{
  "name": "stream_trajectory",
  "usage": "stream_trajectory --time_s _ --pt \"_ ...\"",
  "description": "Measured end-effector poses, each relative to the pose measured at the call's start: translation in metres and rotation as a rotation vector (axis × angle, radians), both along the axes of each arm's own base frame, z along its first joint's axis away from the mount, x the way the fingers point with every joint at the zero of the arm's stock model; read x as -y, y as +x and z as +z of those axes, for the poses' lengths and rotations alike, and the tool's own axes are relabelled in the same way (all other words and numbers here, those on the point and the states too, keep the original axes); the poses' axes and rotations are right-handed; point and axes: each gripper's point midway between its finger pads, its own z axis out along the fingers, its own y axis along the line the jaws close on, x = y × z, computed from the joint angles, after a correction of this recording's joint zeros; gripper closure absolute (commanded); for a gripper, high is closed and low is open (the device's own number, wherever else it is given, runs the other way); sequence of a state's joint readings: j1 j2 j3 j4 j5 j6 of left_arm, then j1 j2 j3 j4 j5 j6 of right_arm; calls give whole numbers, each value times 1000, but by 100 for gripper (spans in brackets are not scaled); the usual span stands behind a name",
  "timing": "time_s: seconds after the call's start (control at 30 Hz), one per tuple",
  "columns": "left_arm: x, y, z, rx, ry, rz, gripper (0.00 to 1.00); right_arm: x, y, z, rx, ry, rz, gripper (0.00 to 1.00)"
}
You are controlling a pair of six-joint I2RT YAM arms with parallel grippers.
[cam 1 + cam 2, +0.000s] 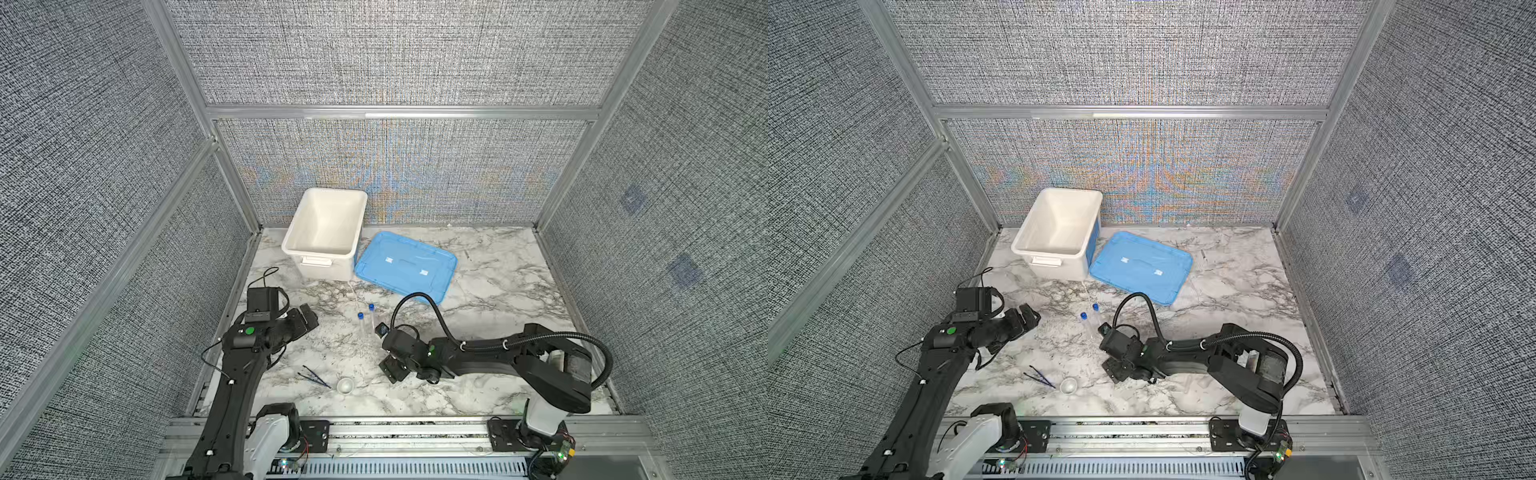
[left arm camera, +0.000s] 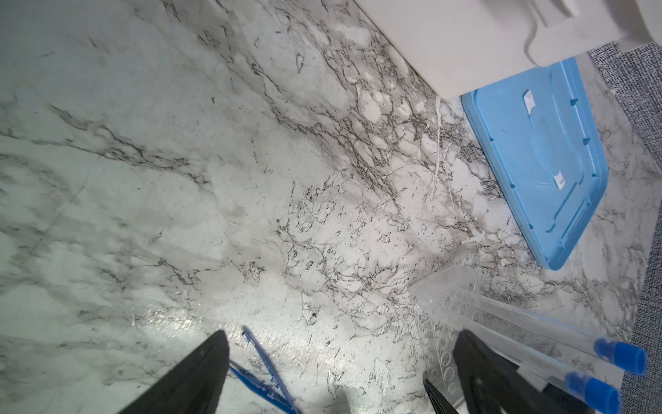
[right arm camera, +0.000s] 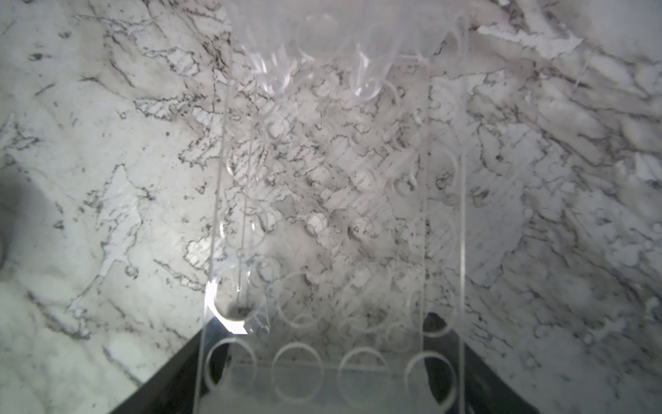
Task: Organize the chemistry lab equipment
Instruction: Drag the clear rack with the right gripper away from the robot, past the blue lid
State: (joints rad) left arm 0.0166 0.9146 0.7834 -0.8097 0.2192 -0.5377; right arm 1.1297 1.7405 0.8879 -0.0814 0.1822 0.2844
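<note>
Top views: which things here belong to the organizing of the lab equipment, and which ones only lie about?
Belong to the job:
two blue-capped tubes
clear tube rack
dark tweezers
small round dish

Only lying about, not equipment itself:
white tub, though it may serve as the container
blue lid, flat on the table

Bright, even light from above; soft shadows on the table (image 1: 478, 299) in both top views. Rainbow moiré across the back wall (image 1: 399, 183). Wide-angle bend in the frame posts (image 1: 185, 83) toward the edges. Left wrist view: glare patch on the table, left gripper (image 2: 340, 337) fingers (image 2: 193, 376) blurred. Right wrist view: clear rack (image 3: 322, 215) soft near the lens, white glint at its corner, dark shadow at one edge.
</note>
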Motion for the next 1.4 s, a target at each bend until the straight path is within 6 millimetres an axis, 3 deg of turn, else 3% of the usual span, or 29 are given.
stream_trajectory --time_s 0.67,1.4 --pt "0 0 0 0 0 -1 1 21 -5 0 7 33 -56 28" --pt "3 -1 1 3 -14 -11 1 99 -4 0 54 9 -345 30"
